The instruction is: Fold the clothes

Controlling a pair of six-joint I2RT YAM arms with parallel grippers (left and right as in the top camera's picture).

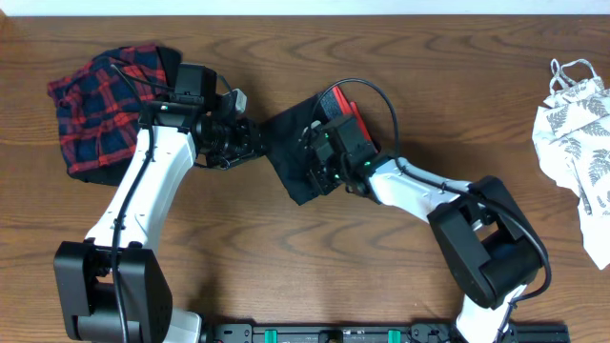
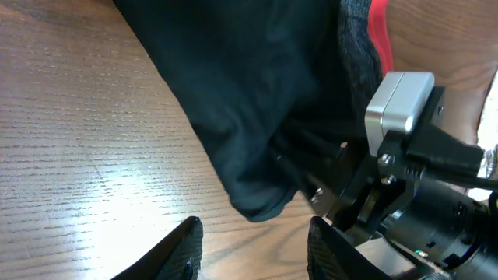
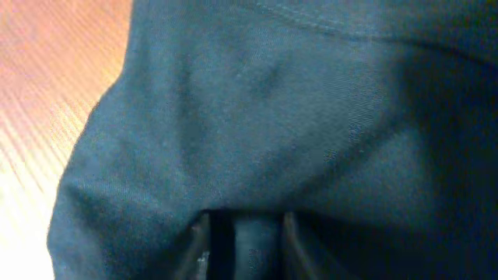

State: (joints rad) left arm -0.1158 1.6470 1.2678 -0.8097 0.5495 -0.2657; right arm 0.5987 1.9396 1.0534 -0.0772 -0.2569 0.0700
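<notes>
The black leggings (image 1: 289, 151) lie folded at the table's middle, their grey-and-red waistband (image 1: 345, 103) at the far end. My right gripper (image 1: 320, 162) is pressed down onto them. In the right wrist view dark cloth (image 3: 257, 117) fills the picture, and a strip of it sits between the dim fingertips (image 3: 201, 247) of the right gripper (image 3: 245, 245). Whether they pinch it is unclear. My left gripper (image 1: 250, 141) stands open at the leggings' left edge. Only bare wood shows inside the left gripper (image 2: 253, 249), just short of the cloth's corner (image 2: 257, 206).
A red-navy plaid piece (image 1: 100, 105) lies bunched at the back left, behind the left arm. A white leaf-print top (image 1: 577, 138) lies at the far right edge. The right wrist's camera housing (image 2: 398, 113) sits close to the left gripper's right side.
</notes>
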